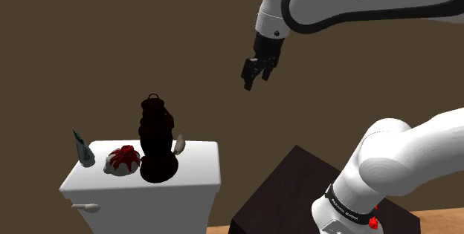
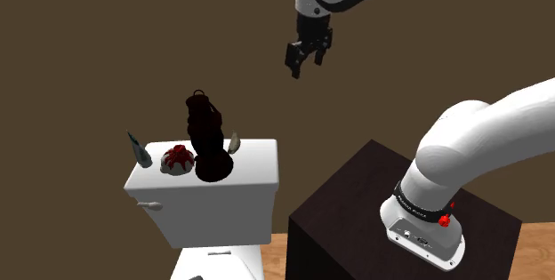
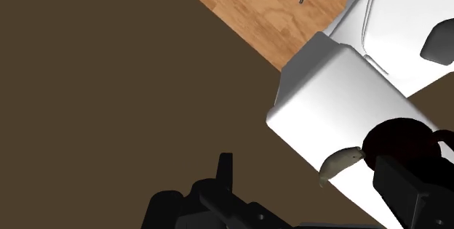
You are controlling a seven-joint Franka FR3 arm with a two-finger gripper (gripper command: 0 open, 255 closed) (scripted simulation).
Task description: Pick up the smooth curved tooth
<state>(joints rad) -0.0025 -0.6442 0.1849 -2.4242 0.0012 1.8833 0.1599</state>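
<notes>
Nearest, at the shoulder view's lower right: a dark box stand [image 1: 290, 184], with the white arm [image 1: 401, 158] rising from it and reaching up and to the left. Under the stand and the toilet, a strip of wood floor [image 3: 276, 17].

Further on, high in the air: the black end effector [image 1: 254, 79], fingers spread wide apart, clasping nothing, well above the toilet tank [image 1: 201, 169] and off to the shoulder view's right of it.

Beyond and below, the white tank with a flush handle [image 1: 85, 206] on its front. Along its flat lid, from the shoulder view's right to left: the smooth curved tooth [image 1: 179, 144], pale, small, standing near the lid's far edge, just beside a tall dark ridged figure [image 1: 156, 140]; then a low red and white lump [image 1: 124, 158]; then a grey pointed cone [image 1: 82, 149] at the far corner. In the wrist view, the tooth at the lid's edge, close against the dark figure's base, between the spread fingers yet well apart from them.

Farthest back, a plain brown wall [image 1: 111, 47].
</notes>
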